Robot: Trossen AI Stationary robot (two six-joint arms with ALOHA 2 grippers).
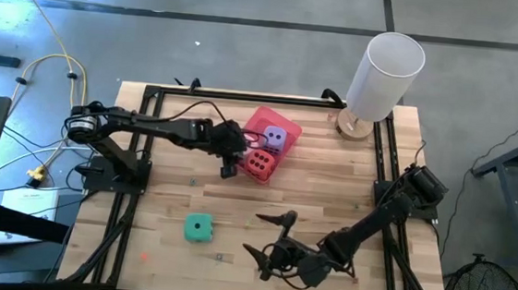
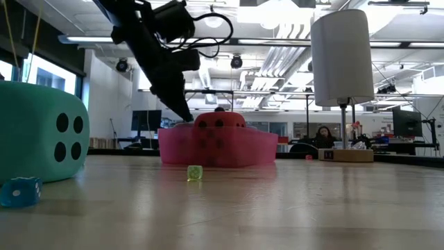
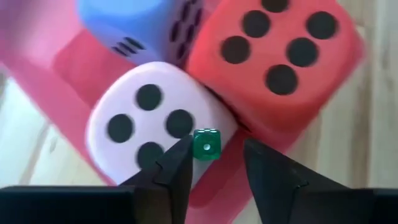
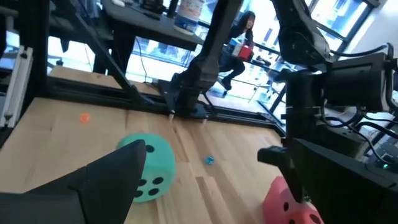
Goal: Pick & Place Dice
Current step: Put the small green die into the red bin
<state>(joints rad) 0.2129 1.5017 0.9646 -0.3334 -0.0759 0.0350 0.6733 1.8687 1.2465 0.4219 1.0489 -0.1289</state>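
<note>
Pink die (image 3: 149, 118), purple die (image 1: 275, 138) and red die (image 1: 258, 162) sit together in the pink tray (image 1: 259, 119). The teal die (image 1: 199, 227) is out on the table (image 1: 329, 192) with some tiny dice, so I judge several left. My left gripper (image 3: 214, 158) hovers over the tray, fingers parted, a tiny green die (image 3: 206, 142) loose between them. My right gripper (image 1: 270, 243) waits wide open near the front edge.

Left claw (image 1: 230, 166) reaches out mid-worktop, fingers (image 3: 174, 171) slightly parted; right claw (image 1: 268, 246) hangs near the front, spread wide.
</note>
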